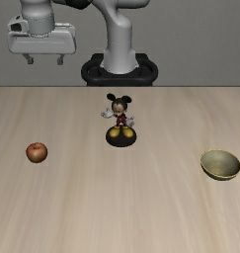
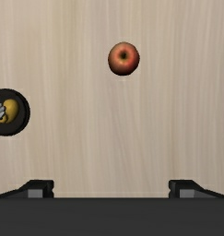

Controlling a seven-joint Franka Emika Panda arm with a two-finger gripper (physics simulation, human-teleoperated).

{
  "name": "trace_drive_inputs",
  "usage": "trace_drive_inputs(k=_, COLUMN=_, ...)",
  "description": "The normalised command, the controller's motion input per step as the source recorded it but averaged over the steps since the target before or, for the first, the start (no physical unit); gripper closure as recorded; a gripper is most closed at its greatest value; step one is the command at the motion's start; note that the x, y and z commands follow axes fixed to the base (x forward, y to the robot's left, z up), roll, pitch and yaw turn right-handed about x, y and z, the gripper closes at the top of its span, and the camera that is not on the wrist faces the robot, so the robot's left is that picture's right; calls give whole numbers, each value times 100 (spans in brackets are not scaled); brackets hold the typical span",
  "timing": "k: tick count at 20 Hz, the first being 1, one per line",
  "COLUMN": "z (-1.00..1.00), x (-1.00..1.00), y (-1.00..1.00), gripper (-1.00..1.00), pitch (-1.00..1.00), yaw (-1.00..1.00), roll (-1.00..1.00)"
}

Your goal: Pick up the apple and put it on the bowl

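in the exterior view the tool hangs high over the far side of the table, toward the exterior view's left, released and holding nothing. the apple rests on the table at the exterior view's left, well apart from the bowl at the right; a mouse figurine stands between them, farther back. in the wrist view the tool has its fingertips wide apart, with the apple ahead of them and the figurine off to one side. the step in hand looks like the approach: centre the apple between the fingertips before descending (it is round and may roll if nudged), then close around its middle.
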Motion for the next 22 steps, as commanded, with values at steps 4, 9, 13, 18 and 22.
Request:
trace_drive_inputs(k=4, z=0, x=25, y=-75, gripper=-100, pitch=0, yaw=0, roll=0)
trace_drive_inputs(k=9, z=0, x=100, y=0, gripper=-100, pitch=0, yaw=0, roll=0)
trace_drive_inputs(k=13, z=0, x=100, y=0, gripper=-100, pitch=0, yaw=0, roll=0)
trace_drive_inputs(k=18, z=0, x=60, y=40, gripper=-100, pitch=0, yaw=0, roll=0)
trace_drive_inputs(k=22, z=-100, x=0, y=0, gripper=-100, pitch=0, yaw=0, roll=0)
